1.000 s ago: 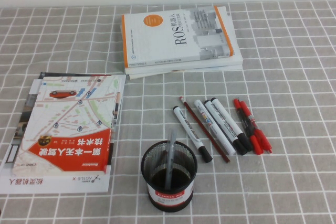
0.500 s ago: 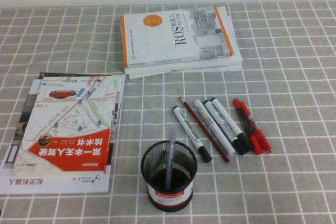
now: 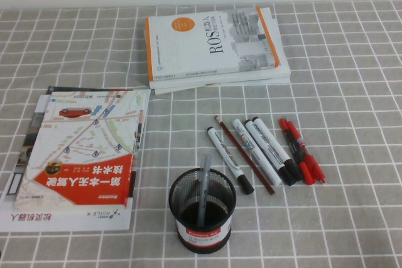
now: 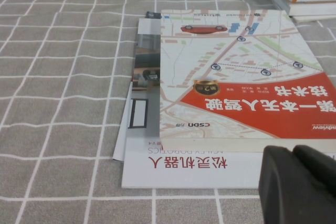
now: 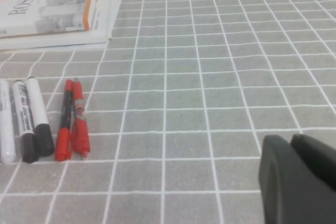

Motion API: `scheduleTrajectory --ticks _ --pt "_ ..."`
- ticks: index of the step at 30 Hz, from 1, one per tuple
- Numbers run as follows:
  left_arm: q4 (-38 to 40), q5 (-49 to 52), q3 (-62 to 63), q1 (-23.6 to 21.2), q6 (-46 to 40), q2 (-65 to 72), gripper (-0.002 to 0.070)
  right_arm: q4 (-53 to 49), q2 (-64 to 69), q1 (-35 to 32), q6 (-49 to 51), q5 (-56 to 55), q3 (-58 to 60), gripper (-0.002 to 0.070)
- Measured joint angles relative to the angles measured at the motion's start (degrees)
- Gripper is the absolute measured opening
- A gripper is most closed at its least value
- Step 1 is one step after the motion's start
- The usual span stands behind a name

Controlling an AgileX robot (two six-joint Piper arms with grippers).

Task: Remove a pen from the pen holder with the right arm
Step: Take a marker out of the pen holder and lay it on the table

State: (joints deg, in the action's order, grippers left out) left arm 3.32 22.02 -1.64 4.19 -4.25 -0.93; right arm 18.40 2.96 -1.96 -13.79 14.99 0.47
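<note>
A black mesh pen holder (image 3: 202,210) stands near the table's front edge, with one grey pen (image 3: 203,187) leaning in it. Just right of it lie several markers (image 3: 270,150), a pencil (image 3: 245,154) and red pens (image 3: 301,150), also seen in the right wrist view as markers (image 5: 31,124) and red pens (image 5: 73,121). Neither arm shows in the high view. My right gripper (image 5: 290,141) is shut and empty, low over bare cloth to the right of the red pens. My left gripper (image 4: 295,151) is shut and empty, by the near edge of the map-cover book (image 4: 241,77).
A stack of white books (image 3: 213,45) lies at the back centre. The map-cover book on magazines (image 3: 88,155) fills the left front. A grey checked cloth (image 3: 352,92) covers the table, with bare cloth at the right.
</note>
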Motion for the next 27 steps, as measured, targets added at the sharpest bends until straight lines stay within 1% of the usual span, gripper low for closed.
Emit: scheduleTrajectory --ticks 3,7,14,27 --pt "0.0 0.0 0.0 0.0 0.0 0.0 -0.0003 0.0 -2.83 0.0 -0.48 -0.16 0.92 -0.0012" --pt "0.0 0.0 0.0 0.0 0.0 0.0 -0.0003 0.0 -3.38 0.38 -0.71 0.61 1.04 -0.0012" --pt "0.0 0.0 0.0 0.0 0.0 0.0 -0.0003 -2.35 -3.38 4.07 -0.81 6.25 1.04 -0.0012" --pt "0.0 0.0 0.0 0.0 0.0 0.0 -0.0003 -2.73 -3.38 4.13 -0.81 7.09 1.13 -0.0012"
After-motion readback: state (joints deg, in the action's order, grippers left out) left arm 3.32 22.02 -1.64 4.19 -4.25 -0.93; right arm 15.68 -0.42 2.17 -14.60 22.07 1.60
